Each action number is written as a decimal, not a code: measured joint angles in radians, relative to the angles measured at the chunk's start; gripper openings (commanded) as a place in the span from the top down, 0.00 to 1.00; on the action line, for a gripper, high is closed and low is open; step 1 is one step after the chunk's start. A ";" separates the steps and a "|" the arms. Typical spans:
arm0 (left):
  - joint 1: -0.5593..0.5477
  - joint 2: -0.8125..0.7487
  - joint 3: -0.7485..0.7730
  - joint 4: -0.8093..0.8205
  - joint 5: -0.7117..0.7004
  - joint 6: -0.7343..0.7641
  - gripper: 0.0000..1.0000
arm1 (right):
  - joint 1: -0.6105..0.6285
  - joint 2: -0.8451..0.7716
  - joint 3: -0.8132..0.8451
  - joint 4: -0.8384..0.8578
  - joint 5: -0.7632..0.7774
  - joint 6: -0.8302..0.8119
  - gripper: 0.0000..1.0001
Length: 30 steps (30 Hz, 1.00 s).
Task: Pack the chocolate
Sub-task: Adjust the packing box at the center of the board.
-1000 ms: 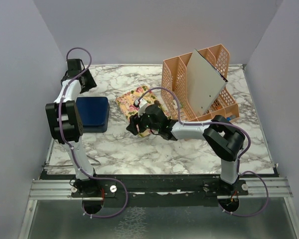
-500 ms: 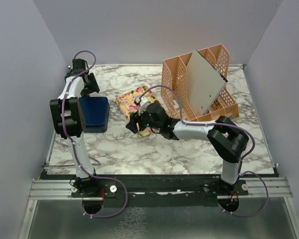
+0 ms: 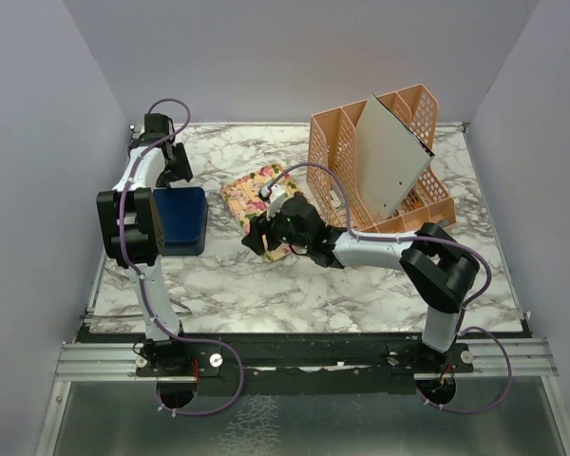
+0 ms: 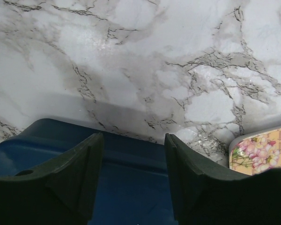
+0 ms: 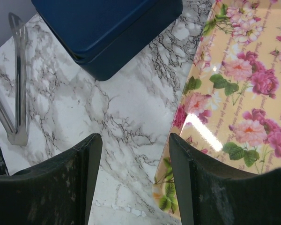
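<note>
No chocolate pieces show in any view. A closed dark blue box (image 3: 178,218) lies at the left. It fills the bottom of the left wrist view (image 4: 131,187) and the top of the right wrist view (image 5: 107,28). My left gripper (image 3: 176,171) is open and empty, its fingers (image 4: 79,173) straddling the box's far edge (image 4: 134,140). A floral tin (image 3: 264,195) lies at the middle. My right gripper (image 3: 256,237) is open and empty at the tin's near left edge (image 5: 131,140). Its right finger (image 5: 196,187) hangs over the tin (image 5: 243,93), and its left finger is over bare marble.
An orange file organiser (image 3: 380,157) with a grey board leaning in it stands at the back right. Metal tongs (image 5: 16,108) lie on the marble table (image 3: 294,285) near the blue box. The floral tin's corner also shows in the left wrist view (image 4: 260,150).
My left gripper has moved slightly toward the front, at the blue box's far edge. My right gripper has hardly moved.
</note>
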<state>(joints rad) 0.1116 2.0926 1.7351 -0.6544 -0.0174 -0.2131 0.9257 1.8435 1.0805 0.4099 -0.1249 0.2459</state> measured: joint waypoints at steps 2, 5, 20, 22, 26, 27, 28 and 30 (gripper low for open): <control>-0.001 -0.007 -0.002 -0.006 -0.018 0.009 0.39 | 0.000 0.000 0.000 0.000 0.000 0.000 0.37; -0.003 -0.023 -0.002 -0.023 -0.038 0.018 0.36 | 0.000 0.000 0.000 0.001 0.004 0.004 0.37; 0.016 -0.131 0.008 -0.038 -0.124 0.026 0.34 | -0.001 0.033 0.026 0.122 0.002 -0.032 0.29; 0.031 -0.141 0.013 -0.034 -0.099 0.014 0.34 | -0.002 0.051 0.041 0.155 -0.032 -0.093 0.29; 0.053 -0.142 0.013 -0.034 -0.019 -0.004 0.34 | -0.001 0.099 0.060 0.252 -0.119 -0.219 0.28; 0.056 -0.142 0.013 -0.034 -0.004 -0.007 0.34 | -0.001 0.112 0.063 0.270 -0.136 -0.246 0.28; 0.057 -0.142 0.013 -0.033 0.008 -0.010 0.34 | -0.001 0.128 0.066 0.291 -0.157 -0.282 0.27; 0.059 -0.137 0.013 -0.031 0.031 -0.013 0.34 | 0.003 0.160 0.080 0.310 -0.191 -0.356 0.25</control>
<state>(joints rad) 0.1707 1.9553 1.7481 -0.6849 0.0132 -0.2260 0.9283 2.0033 1.1610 0.7200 -0.3161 -0.1101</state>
